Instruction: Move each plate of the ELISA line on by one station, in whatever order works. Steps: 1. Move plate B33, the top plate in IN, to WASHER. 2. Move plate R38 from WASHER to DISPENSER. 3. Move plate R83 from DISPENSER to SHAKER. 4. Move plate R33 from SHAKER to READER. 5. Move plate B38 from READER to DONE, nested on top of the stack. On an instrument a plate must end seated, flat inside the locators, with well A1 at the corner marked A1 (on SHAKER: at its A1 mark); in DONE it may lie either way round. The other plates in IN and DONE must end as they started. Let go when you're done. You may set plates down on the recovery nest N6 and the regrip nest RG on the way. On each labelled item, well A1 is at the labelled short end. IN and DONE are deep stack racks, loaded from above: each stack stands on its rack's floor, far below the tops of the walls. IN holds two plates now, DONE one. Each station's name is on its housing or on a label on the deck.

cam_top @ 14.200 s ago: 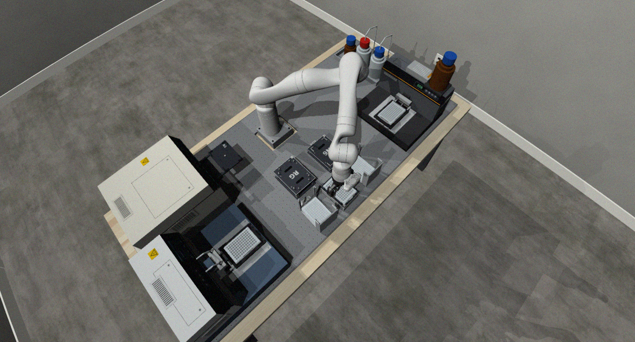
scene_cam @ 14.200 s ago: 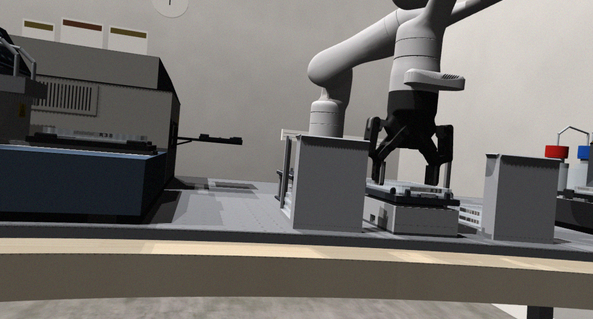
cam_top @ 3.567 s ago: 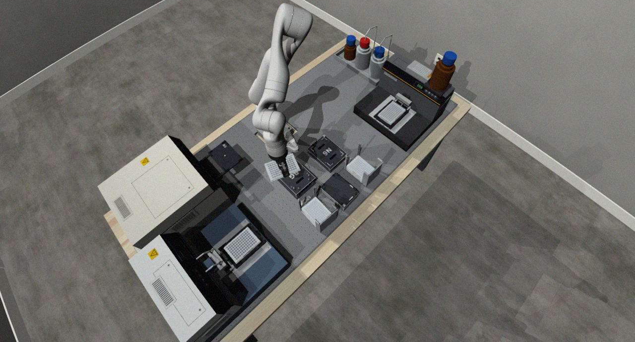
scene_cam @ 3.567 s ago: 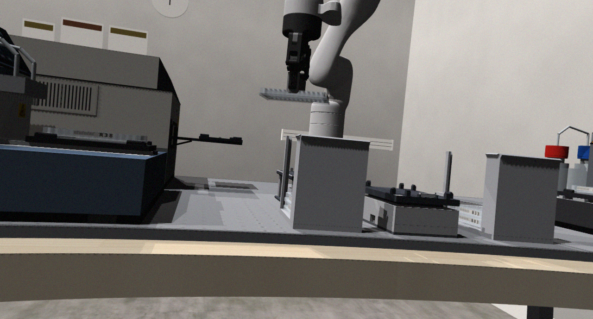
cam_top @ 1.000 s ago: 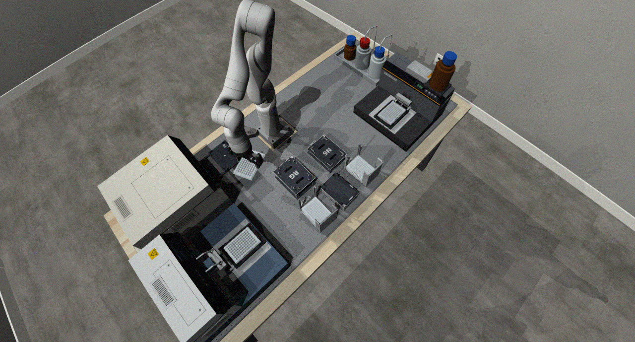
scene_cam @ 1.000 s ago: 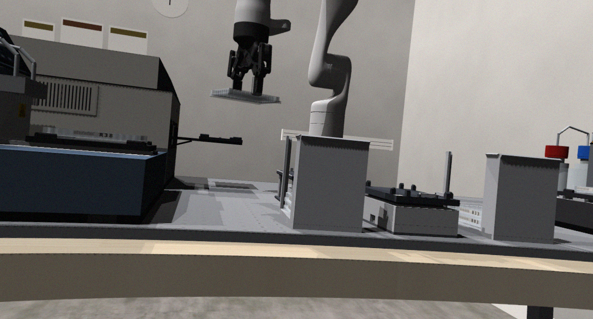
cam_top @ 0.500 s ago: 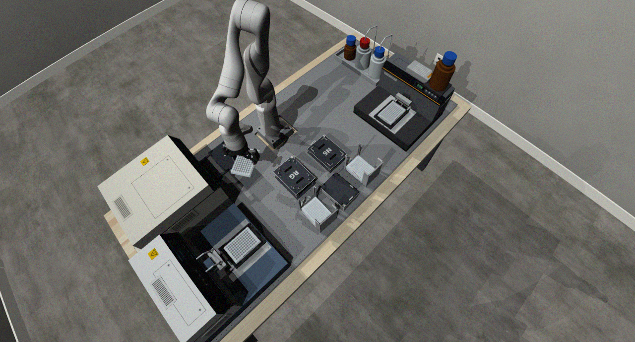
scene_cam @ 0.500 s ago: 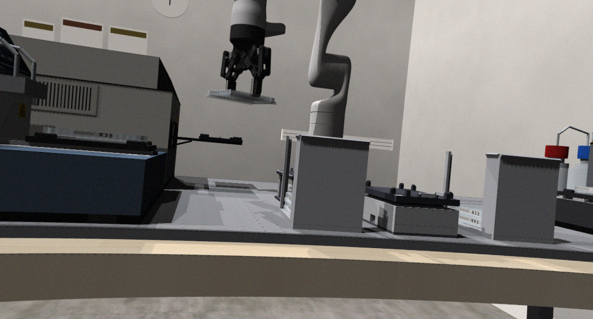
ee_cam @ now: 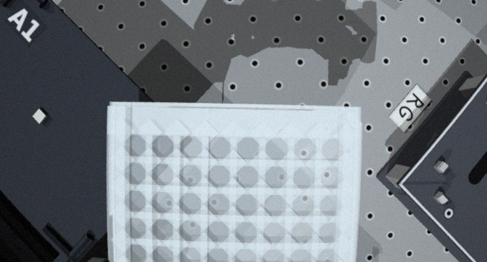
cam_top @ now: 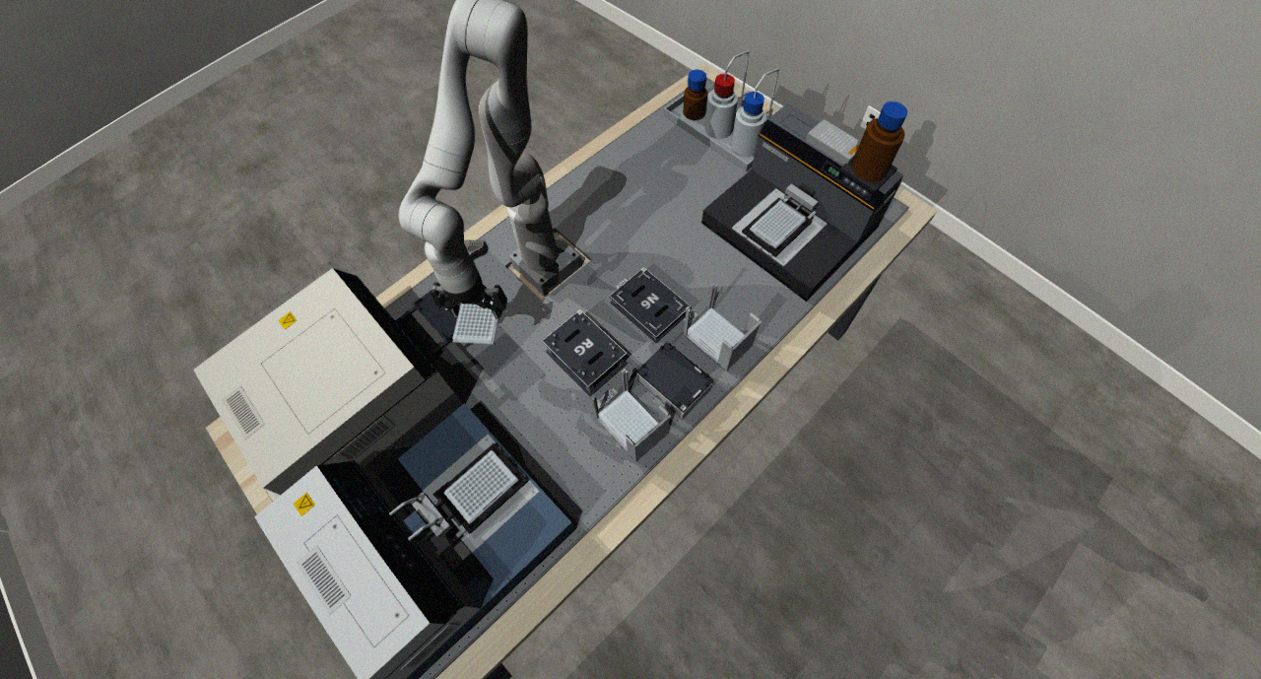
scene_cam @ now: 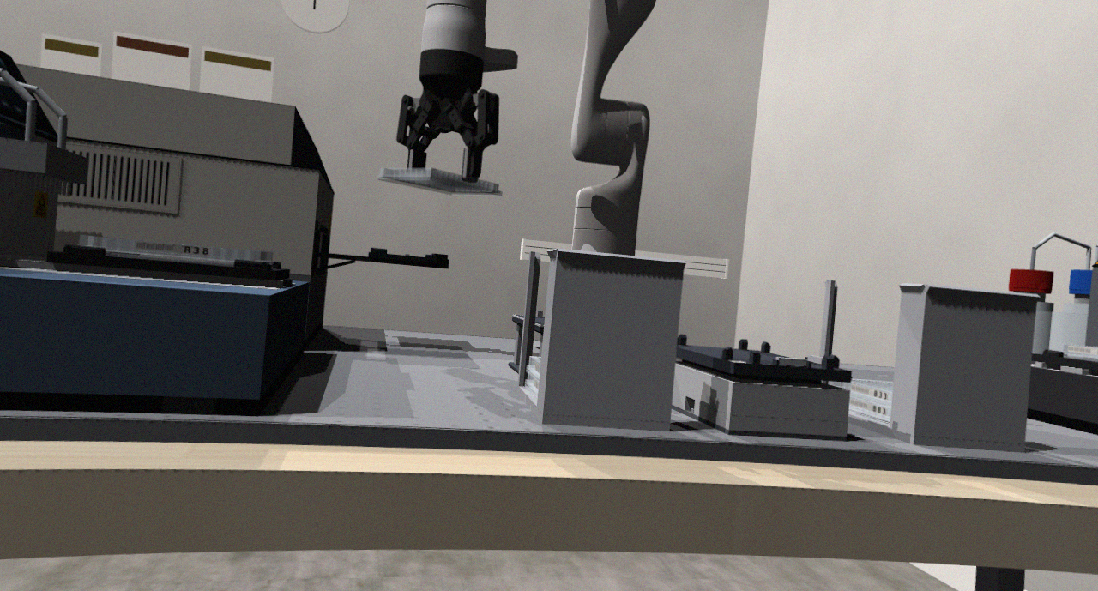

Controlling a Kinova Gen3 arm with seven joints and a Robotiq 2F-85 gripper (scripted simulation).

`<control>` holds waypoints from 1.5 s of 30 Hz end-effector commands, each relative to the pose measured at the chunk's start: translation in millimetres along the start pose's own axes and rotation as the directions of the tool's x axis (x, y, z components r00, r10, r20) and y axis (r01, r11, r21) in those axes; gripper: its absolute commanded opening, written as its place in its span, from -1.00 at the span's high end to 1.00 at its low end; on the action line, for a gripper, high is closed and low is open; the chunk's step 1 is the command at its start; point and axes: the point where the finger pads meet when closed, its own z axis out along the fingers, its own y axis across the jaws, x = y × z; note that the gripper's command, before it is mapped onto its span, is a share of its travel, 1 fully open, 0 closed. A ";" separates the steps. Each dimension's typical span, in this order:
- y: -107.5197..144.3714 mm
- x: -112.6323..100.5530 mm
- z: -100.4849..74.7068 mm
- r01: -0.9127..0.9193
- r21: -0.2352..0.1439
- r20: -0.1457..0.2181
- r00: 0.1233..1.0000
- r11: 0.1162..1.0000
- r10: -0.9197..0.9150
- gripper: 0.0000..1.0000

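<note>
Pincer: fingers set wide apart, clamped across the width of a white well plate; pointing straight down.
Carried plate: hangs level directly under the pincer, high above the surface; label not readable.
Plate position: in the top view it sits beside the beige instrument housing, partly over a dark extended tray.
Tray mark: A1 tag at its far corner in the wrist view.
Regrip nest RG: well apart to the plate's side; its deck label shows beside the plate's edge.
Plate R38: seated on the blue-fronted instrument.
</note>
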 end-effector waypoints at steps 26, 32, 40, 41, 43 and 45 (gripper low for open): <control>-49.8 27.0 -0.2 0.304 -0.002 0.001 0.953 0.953 -0.304 -0.88; -61.5 33.4 -0.1 0.349 -0.002 0.001 0.937 0.937 -0.349 -0.88; -72.5 39.5 -0.1 0.434 -0.001 0.001 0.901 0.901 -0.434 -0.88; -72.5 39.5 -0.1 0.445 -0.001 0.001 0.896 0.896 -0.445 -0.88; -72.5 39.5 -0.1 0.466 -0.001 0.001 0.885 0.885 -0.466 -0.88; -78.4 42.7 -0.1 0.486 -0.001 0.001 0.874 0.874 -0.486 -0.88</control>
